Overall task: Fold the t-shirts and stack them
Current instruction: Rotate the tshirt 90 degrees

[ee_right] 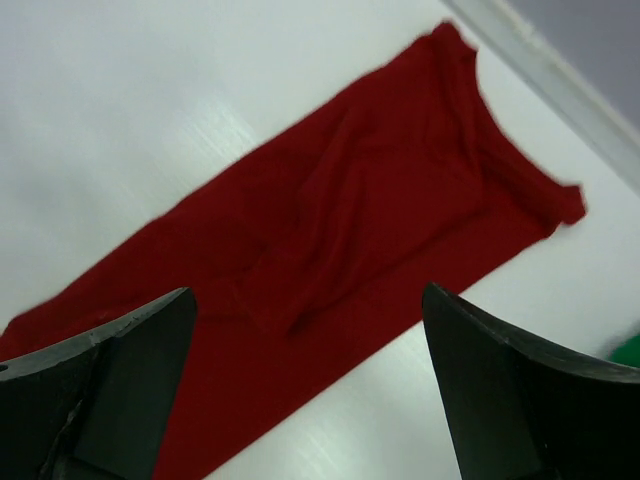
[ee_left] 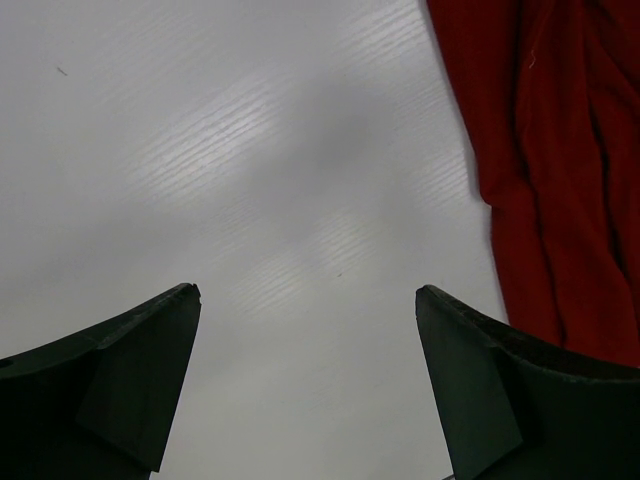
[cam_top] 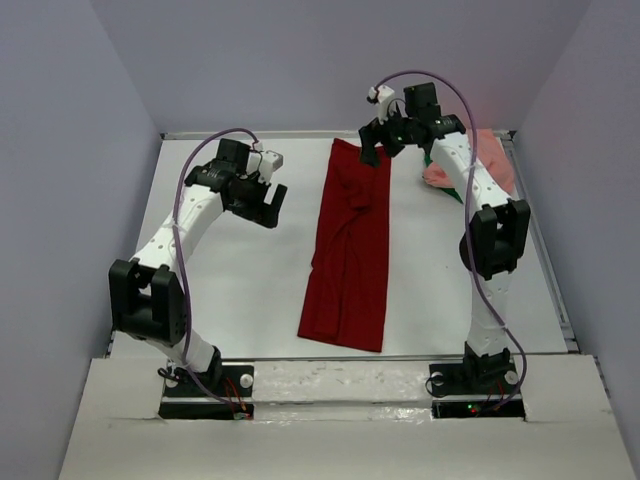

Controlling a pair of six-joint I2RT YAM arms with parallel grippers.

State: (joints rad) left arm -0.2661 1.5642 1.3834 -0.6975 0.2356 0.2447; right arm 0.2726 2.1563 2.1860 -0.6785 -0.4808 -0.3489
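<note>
**Dark red t-shirt at strip stage, stack not started**

White bench: all the cloth sits on the centre and the far right, and the left half carries no cloth.

Dark red t-shirt: lies flat mid-bench as a long narrow strip, running from the far edge toward the arm bases. The sides look folded in lengthwise, with creases and a bunched ridge down the middle. I'd call this the first fold done. The crosswise folds are left, and it wants a smoothing pass.

Salmon pink t-shirt: crumpled in the far right corner, partly hidden behind the right arm. It looks unfolded, so that's a full fold cycle left.

Green fabric: only a sliver shows next to the pink one. Can't tell its shape or fold state.

Left end effector: jaws spread wide and holding nothing, above bare bench just left of the red strip's edge.

Right end effector: jaws also spread wide and holding nothing, above the far end of the red strip, not touching it.

My estimate is under halfway: one shirt part-folded, at least one untouched, no stack yet.
</note>
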